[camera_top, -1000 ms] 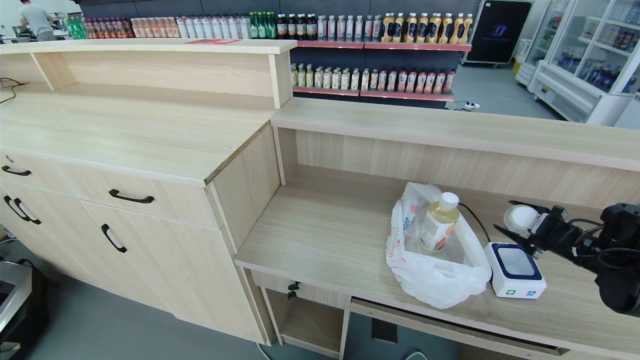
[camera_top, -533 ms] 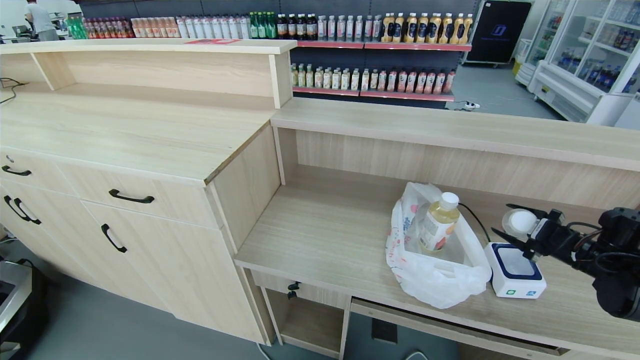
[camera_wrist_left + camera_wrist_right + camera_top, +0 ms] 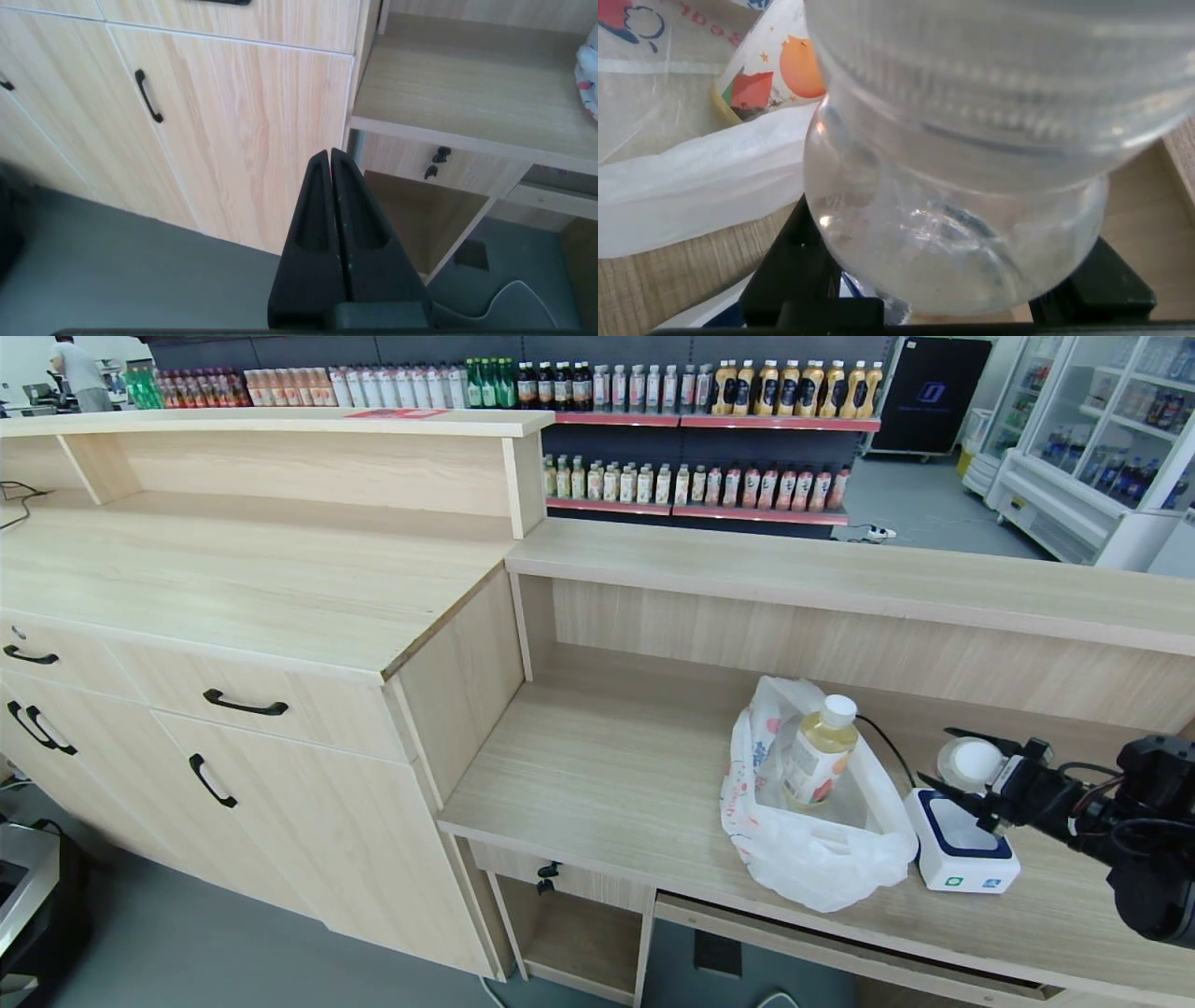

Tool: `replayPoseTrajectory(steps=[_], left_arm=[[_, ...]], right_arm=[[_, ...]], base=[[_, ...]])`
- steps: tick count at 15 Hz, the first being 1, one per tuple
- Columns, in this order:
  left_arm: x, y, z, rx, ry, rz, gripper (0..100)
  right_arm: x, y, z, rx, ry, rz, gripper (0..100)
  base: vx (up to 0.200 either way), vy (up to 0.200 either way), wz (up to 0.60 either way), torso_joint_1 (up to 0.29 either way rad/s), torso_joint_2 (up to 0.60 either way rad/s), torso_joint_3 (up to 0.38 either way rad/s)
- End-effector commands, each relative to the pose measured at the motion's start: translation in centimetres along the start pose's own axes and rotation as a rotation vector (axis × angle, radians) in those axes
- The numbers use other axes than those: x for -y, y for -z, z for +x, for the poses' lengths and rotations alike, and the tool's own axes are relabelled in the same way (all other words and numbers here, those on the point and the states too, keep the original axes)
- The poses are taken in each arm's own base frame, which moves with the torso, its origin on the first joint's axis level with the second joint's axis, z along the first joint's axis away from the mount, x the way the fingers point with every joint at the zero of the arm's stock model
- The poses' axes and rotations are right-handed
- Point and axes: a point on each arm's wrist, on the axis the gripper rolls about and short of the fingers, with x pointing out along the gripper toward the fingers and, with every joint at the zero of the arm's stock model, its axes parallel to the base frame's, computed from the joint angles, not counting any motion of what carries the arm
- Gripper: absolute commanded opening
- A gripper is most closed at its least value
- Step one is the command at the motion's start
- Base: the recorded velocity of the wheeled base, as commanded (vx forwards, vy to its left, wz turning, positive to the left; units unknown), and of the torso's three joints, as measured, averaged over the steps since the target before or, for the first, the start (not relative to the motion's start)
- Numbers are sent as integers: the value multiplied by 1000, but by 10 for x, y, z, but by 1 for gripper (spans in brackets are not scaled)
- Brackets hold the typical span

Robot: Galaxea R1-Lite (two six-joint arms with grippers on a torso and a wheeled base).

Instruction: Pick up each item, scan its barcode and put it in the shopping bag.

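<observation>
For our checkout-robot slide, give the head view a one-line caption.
Right gripper holds a clear bottle by the scanner, next to the shopping bag with a juice bottle inside.

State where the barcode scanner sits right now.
In the head view, the scanner sits on the counter, right of the shopping bag, near the right gripper holding a bottle.

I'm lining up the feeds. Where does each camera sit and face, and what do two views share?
Head view: on the head, facing forward and down at the counter, shopping bag and scanner; right hand holds a clear bottle.
Left wrist view: on the left wrist, facing cabinet doors and floor past the shut left hand.
Right wrist view: on that wrist, close on the clear bottle between its fingers, shopping bag beyond.
Shared: head and right wrist views both show bottle and bag.
</observation>
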Motion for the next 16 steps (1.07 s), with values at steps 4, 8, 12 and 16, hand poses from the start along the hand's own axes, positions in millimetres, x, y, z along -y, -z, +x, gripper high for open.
replayPoseTrajectory(steps=[4,8,12,16], left_arm=[[0,0,0,0,-1,0,0],[0,0,0,0,-1,0,0],[0,0,0,0,-1,0,0],[0,0,0,0,-2,0,0]], right_arm=[[0,2,1,3,6,-8,0],[-2,2,1,2,1,-5,0],[-2,2,1,1,0,-3,0],[0,1,1,3,6,-7,0]], base=[[0,0,0,0,0,0],[0,0,0,0,0,0],[0,0,0,0,0,0],[0,0,0,0,0,0]])
